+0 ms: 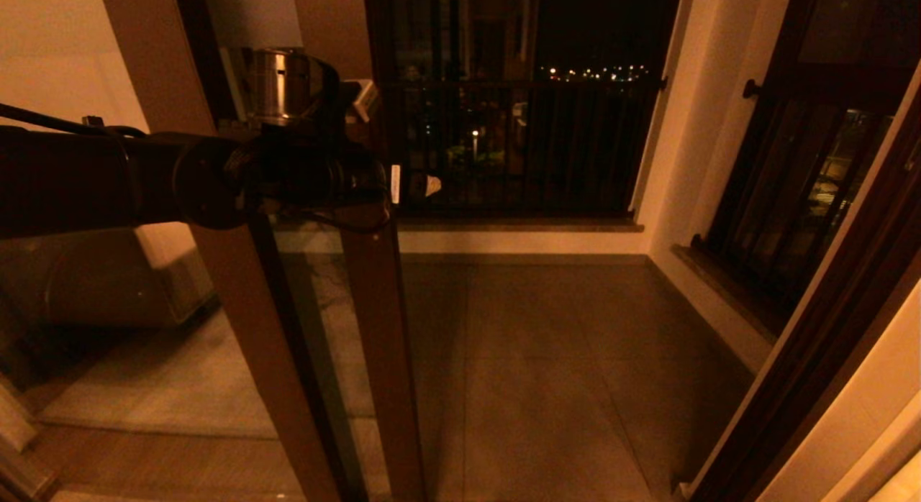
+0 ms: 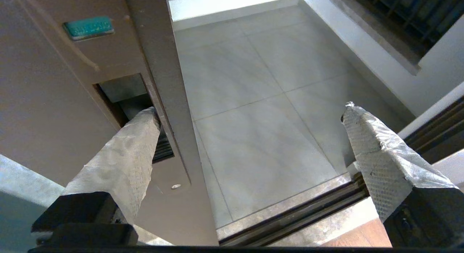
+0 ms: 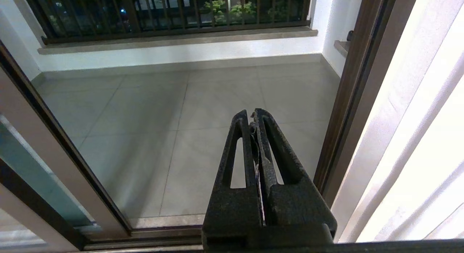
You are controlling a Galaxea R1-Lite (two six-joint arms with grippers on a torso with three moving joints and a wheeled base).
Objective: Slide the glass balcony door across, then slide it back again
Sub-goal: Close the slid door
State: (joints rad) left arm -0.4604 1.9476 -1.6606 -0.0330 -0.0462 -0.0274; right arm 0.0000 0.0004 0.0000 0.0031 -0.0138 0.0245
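Left gripper (image 2: 250, 115): spread wide, one fingertip (image 2: 145, 119) tucked in the handle slot (image 2: 123, 95).
Glass balcony door (image 1: 374, 308): on the robot's left, stile at mid-view, doorway open to its right.
Advice: keep that finger seated; push level along the floor track (image 2: 290, 213), slowly, without twisting.
Right gripper (image 3: 253, 117): closed, empty, parked facing the balcony floor (image 3: 163, 111).

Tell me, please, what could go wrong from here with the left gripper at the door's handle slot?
1. The left gripper is open, with only one fingertip in the handle slot of the glass balcony door; a sideways push could slip it out.
2. The other finger hangs free over the balcony floor, so nothing clamps the stile.
3. The right gripper, shut, is held back on the room side, out of the returning door's path.
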